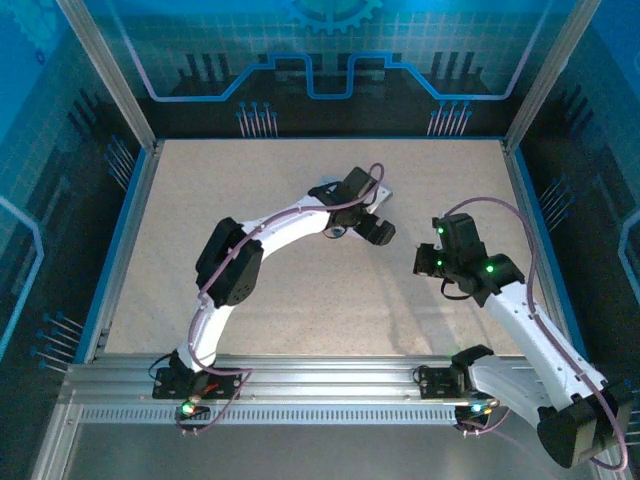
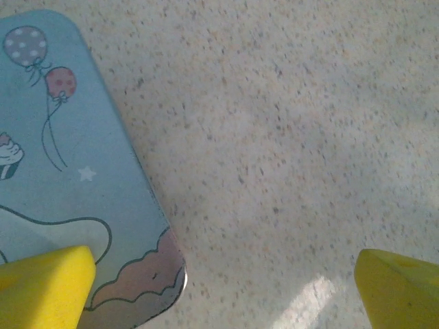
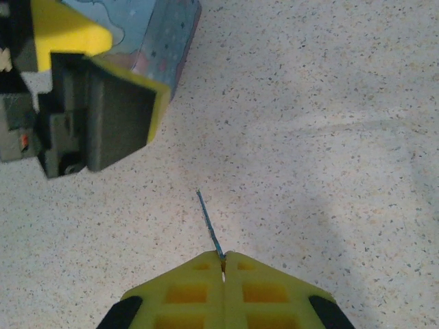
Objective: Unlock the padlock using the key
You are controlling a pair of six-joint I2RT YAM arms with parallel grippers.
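The key (image 3: pixel 209 223) is pinched by one end between the closed yellow fingers (image 3: pixel 185 291) of the right hand (image 3: pixel 223 264). Most of its length is left free ahead of the fingertips. Such a hold is judged to be chosen so that the free end can be steered tip-first into the padlock's keyhole.

The left hand (image 2: pixel 223 291) is spread wide and nothing is held in it. One finger is set over the rounded corner of the cartoon-printed tin (image 2: pixel 68 171). The other is set over the bare table (image 2: pixel 309 137), well apart from the tin. This placing is judged to be meant for closing on the tin's end, so that things are steadied while the key is offered. Whether finger and tin are touching cannot be told.

The key is seen edge-on, as a thin dark sliver. Its long axis is laid almost in line with the right hand, leaning a little to the left in the right wrist view. Its free tip is pointed away from that hand, toward the left hand and the tin. Whether the tip is resting on the table cannot be told.
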